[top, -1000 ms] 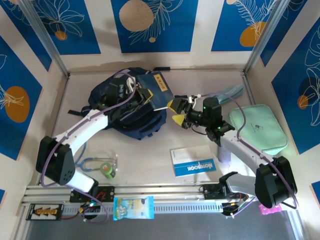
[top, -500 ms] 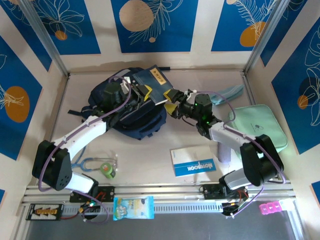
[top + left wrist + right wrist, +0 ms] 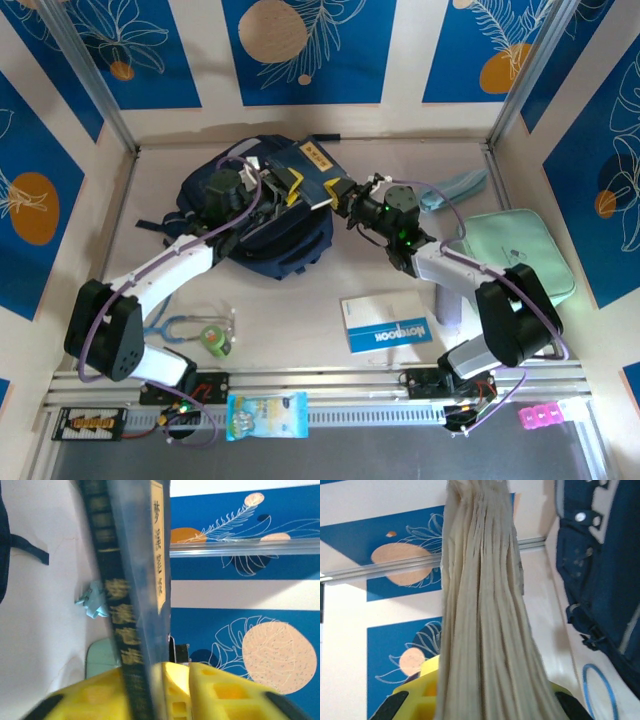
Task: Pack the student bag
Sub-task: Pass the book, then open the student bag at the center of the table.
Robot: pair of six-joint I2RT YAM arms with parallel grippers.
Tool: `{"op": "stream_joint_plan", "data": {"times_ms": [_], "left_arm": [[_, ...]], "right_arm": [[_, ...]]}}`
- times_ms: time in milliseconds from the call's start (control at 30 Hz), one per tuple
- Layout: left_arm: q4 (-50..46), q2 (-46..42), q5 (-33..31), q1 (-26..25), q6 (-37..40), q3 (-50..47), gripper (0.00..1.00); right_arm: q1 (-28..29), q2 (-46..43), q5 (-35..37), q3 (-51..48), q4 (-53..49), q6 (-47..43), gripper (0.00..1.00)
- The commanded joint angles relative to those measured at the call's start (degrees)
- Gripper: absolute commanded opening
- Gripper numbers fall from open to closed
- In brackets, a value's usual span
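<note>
The student bag [image 3: 250,228], a navy backpack, lies at the back left of the table, and its side also shows in the right wrist view [image 3: 602,570]. A dark blue book [image 3: 306,165] with a yellow label is held over its top. My right gripper [image 3: 343,195] is shut on the book's cream page edge [image 3: 480,605], its yellow fingers [image 3: 415,700] on either side. My left gripper [image 3: 287,187] has its jaws apart around the book's spine [image 3: 125,605]. Its yellow fingers [image 3: 85,700] flank the spine loosely.
A mint-green zip case [image 3: 520,255] lies at the right. A blue-and-white notebook [image 3: 385,322] sits front centre. A stethoscope [image 3: 180,322] and a green tape roll [image 3: 213,337] lie front left. A snack packet [image 3: 266,415] rests on the front rail. A pale blue mask [image 3: 455,188] lies back right.
My right gripper reached left to the book and closed on its page edge. My left gripper's jaws loosened around the spine. The book shifted slightly over the bag.
</note>
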Motion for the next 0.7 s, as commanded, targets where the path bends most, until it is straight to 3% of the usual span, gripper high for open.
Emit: {"op": "stream_joint_plan", "data": {"times_ms": [0,167,200,300,467,567,667], "left_arm": [[-7.8,-3.7,0.3,1.0,10.9,0.3,0.56],[-30.8,-10.6,-9.7,1.1,31.3,0.0,0.96],[-33.7,-11.5,-11.6,1.1,35.4,0.1,1.00],[-41.2,-12.2,-14.6,1.1,47.2,1.4,1.00],[-50.4,-7.1,-14.1,1.0,64.0,7.1,1.00],[-53.6,-2.1,-13.5,0.9,71.5,11.1,1.00],[-55.6,2.8,-17.7,0.2,75.4,14.8,1.00]], "right_arm": [[-0.5,-5.3,4.1,-0.4,-10.6,-5.9,0.02],[-2.5,-11.5,4.7,1.3,-21.1,-18.3,0.00],[-2.9,-12.5,5.3,2.3,-24.4,-20.4,0.00],[-3.5,-15.3,8.4,4.6,-32.8,-26.5,0.01],[-5.0,-17.2,10.7,6.6,-39.7,-30.6,0.01],[-5.7,-18.3,12.1,6.2,-42.0,-31.1,0.01],[-6.4,-19.4,13.2,5.6,-44.4,-31.0,0.01]]}}
